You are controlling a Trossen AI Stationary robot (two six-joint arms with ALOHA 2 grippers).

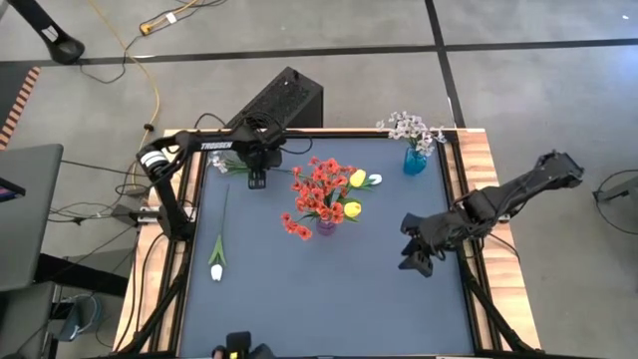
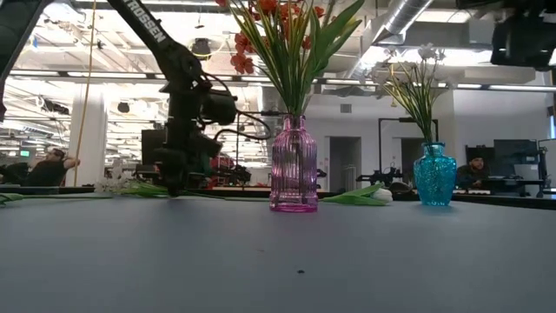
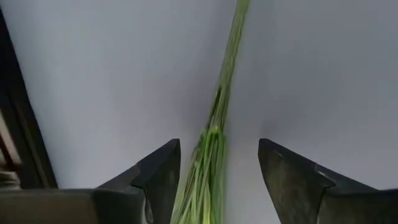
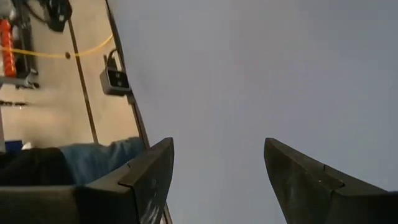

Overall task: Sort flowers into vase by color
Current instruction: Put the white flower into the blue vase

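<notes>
A spray of tiny white-lilac blossoms lies on the table at the far left, its green stem running toward the pink vase. My left gripper is open and low over that stem, one finger on either side, not touching it. The pink vase holds red bunches and two yellow tulips. The blue vase holds white-lilac sprays. One white tulip lies at the near left, another beside the pink vase. My right gripper is open and empty at the right.
A black box stands just past the table's far edge. The wooden table rim frames the dark mat. Bare mat lies between the pink vase and the near edge. People sit in the room beyond the table.
</notes>
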